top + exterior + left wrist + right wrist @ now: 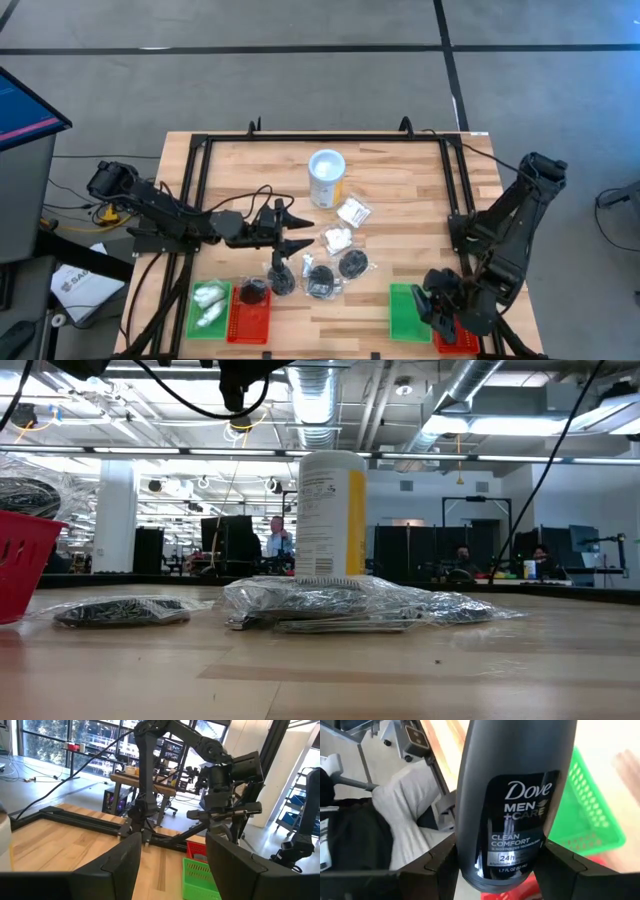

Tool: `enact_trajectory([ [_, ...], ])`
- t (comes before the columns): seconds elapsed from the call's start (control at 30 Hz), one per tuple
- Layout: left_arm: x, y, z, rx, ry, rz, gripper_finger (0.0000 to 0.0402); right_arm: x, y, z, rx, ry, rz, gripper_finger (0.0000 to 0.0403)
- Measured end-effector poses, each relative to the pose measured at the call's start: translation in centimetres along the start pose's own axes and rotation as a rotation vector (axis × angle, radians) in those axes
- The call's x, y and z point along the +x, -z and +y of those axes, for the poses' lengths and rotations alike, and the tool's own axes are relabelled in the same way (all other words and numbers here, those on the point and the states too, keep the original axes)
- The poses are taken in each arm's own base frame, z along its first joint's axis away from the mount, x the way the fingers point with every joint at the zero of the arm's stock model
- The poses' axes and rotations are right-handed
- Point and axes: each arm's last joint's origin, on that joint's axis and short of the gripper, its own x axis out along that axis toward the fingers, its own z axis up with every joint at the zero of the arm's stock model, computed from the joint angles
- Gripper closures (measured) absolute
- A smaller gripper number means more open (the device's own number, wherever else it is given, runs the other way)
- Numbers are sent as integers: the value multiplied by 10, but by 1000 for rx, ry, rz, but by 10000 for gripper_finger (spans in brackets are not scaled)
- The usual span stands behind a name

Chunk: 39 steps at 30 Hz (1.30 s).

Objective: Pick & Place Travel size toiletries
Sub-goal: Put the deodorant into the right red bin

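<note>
Small clear-wrapped toiletries lie mid-table: white packets (pixel 352 211) (pixel 337 239), black round ones (pixel 352 264) (pixel 320 281) and dark grey oblong pieces (pixel 280 276). The low view shows them as crinkled packets (pixel 300 605). My left gripper (pixel 303 233) hovers open just left of this group, with nothing between its fingers (pixel 172 847). My right gripper (pixel 440 305) is over the right-hand trays, shut on a dark grey Dove bottle (pixel 512 795). My right gripper pinches the dark grey bottle between its two fingers (pixel 442 862), on the bottle's two sides beside the label (pixel 520 820) near its broad rounded end. The bottle runs lengthwise along the fingers and is lifted clear above the green tray (pixel 590 815).
A white tub with a yellow label (pixel 326 177) (pixel 330 515) stands behind the packets. Left trays: the green one (pixel 192 318) holds white packets, the red one (pixel 262 322) a black packet. Right trays: green (pixel 403 312), red (pixel 455 343). A black frame (pixel 320 138) borders the table.
</note>
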Motion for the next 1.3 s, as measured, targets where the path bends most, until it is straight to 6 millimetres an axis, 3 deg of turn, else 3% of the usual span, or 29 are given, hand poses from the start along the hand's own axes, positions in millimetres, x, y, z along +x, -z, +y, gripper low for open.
enact_trajectory([
  [0.23,-2,1,-5,-1,19,6,191,-2,20,-7,103,55,37,205],
  [0.7,-5,3,-13,1,49,14,191,28,63,-10,225,256,258,205],
  [1.3,-5,3,-13,4,48,20,191,27,77,-13,298,305,290,205],
])
